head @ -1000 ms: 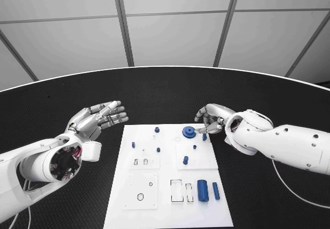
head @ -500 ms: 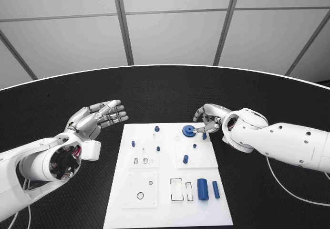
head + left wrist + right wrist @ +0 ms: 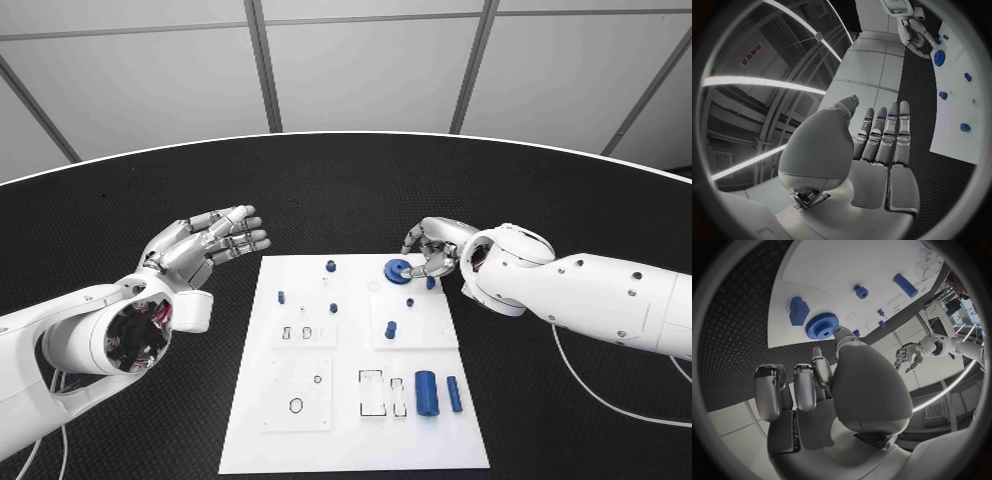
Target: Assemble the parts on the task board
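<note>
Head view, step: the right silver many-fingered hand [image 3: 437, 250] is reaching its fingertips to the blue toothed gear wheel [image 3: 398, 270] at the far right of the flat white rectangular task board [image 3: 281, 440]; whether it is pinching the gear or only touching it cannot be told here. This is judged to be the gear-seating step.
Head view, left hand: the left silver many-fingered hand [image 3: 206, 244] is hovering over the black textured table [image 3: 346, 190] just off the board's far left corner, fingers extended side by side, holding nothing.
Head view, board contents: a large blue cylinder [image 3: 427, 392] and a thin blue rod [image 3: 454, 394] are lying near the front right beside outlined slots; several small blue pegs [image 3: 332, 266] are standing farther back.
Left wrist view: the left hand [image 3: 879, 150] is showing a flat palm with straight fingers; the board's [image 3: 967, 105] edge is carrying the gear [image 3: 940, 58].
Right wrist view: the thumb tip is meeting the gear [image 3: 821, 325], the other fingers [image 3: 806, 385] staying curled clear of it; a blue block [image 3: 798, 310] is lying just beside the gear.
Next move: judged to call for a firm hold and lining the gear's hole over its post.
</note>
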Robot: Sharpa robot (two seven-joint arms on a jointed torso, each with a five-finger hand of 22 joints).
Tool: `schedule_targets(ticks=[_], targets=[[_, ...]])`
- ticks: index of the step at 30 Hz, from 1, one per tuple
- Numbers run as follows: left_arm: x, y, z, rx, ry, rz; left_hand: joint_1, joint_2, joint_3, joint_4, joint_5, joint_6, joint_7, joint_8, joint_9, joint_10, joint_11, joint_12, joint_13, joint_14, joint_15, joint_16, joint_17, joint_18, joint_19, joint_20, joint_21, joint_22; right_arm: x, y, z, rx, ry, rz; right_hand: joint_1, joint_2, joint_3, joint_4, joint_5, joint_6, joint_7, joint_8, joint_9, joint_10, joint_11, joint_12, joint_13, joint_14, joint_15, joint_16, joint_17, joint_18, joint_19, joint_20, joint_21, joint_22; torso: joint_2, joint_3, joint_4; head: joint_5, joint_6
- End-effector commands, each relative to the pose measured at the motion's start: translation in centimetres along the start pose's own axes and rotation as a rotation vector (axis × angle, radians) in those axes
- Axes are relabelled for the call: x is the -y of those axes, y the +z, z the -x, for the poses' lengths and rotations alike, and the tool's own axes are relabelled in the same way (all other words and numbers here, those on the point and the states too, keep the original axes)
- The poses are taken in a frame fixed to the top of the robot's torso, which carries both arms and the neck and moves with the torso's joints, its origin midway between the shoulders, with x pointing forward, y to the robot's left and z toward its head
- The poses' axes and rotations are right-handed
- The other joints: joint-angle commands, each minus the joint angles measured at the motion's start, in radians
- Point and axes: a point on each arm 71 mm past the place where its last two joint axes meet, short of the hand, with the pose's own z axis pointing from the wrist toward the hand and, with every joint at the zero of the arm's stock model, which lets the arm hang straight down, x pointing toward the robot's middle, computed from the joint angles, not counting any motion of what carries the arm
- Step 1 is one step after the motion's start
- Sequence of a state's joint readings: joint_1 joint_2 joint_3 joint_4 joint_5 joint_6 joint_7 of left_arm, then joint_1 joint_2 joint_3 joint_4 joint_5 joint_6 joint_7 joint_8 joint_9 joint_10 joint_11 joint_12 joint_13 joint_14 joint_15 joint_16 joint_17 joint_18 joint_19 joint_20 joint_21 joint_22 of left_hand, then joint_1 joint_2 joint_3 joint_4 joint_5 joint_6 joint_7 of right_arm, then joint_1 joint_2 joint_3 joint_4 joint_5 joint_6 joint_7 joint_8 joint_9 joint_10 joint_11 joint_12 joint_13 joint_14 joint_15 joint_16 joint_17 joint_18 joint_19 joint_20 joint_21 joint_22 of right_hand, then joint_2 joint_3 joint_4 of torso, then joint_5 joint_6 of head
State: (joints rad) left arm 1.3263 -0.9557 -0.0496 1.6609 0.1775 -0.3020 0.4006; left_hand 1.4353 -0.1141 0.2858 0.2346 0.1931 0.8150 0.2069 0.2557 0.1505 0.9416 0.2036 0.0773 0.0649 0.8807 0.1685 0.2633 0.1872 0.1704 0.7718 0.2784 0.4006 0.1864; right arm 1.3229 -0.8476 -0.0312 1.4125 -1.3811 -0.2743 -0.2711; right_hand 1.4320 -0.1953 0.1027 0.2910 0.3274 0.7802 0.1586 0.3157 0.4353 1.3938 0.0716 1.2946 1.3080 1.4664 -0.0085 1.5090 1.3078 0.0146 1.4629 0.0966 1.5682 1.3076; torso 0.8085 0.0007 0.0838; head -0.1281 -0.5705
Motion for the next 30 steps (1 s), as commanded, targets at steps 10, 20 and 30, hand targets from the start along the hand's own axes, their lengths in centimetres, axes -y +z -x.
schedule_targets(ticks=[10,20,30], targets=[[0.0,-0.1,0.0,-0.001,-0.001,0.000,-0.002,-0.010,0.005,0.003,-0.006,-0.001,0.049,-0.004,-0.001,-0.002,0.005,-0.005,-0.001,-0.005,0.001,-0.002,0.001,0.010,0.003,0.000,0.003,0.002,-0.5,0.5,-0.4,-0.012,-0.003,0.004,0.014,0.008,0.001,-0.002,0.007,-0.004,0.001,0.009,-0.001,0.018,0.001,0.025,0.063,0.081,0.007,0.009,0.138,-0.015,0.108,0.008,0.003,0.263,0.000,0.0016,-0.0001,0.002,-0.006],[0.0,-0.1,0.0,-0.001,-0.001,0.001,-0.002,-0.010,0.005,0.003,-0.006,-0.001,0.049,-0.004,-0.001,-0.002,0.005,-0.005,-0.001,-0.005,0.001,-0.002,0.001,0.010,0.003,0.000,0.003,0.002,-0.6,0.7,-0.8,-0.037,-0.011,0.004,0.022,0.014,0.012,-0.003,0.008,0.006,0.000,0.015,-0.002,0.028,0.000,0.046,0.080,0.081,0.007,0.011,0.141,-0.015,0.108,0.008,0.003,0.263,0.000,0.0017,0.0001,0.004,-0.015],[0.1,-0.2,0.1,0.001,0.000,0.001,-0.002,-0.011,0.007,0.001,-0.006,-0.001,0.049,-0.004,-0.001,-0.002,0.004,-0.006,0.000,-0.005,0.001,-0.003,0.001,0.010,0.003,0.000,0.005,0.002,-0.6,0.9,-1.1,-0.054,-0.017,0.000,0.030,0.019,0.029,-0.004,0.014,0.021,-0.002,0.021,-0.004,0.039,-0.001,0.067,0.097,0.081,0.006,0.013,0.143,-0.015,0.108,0.007,0.003,0.263,0.000,0.0024,-0.0010,0.009,-0.019]])
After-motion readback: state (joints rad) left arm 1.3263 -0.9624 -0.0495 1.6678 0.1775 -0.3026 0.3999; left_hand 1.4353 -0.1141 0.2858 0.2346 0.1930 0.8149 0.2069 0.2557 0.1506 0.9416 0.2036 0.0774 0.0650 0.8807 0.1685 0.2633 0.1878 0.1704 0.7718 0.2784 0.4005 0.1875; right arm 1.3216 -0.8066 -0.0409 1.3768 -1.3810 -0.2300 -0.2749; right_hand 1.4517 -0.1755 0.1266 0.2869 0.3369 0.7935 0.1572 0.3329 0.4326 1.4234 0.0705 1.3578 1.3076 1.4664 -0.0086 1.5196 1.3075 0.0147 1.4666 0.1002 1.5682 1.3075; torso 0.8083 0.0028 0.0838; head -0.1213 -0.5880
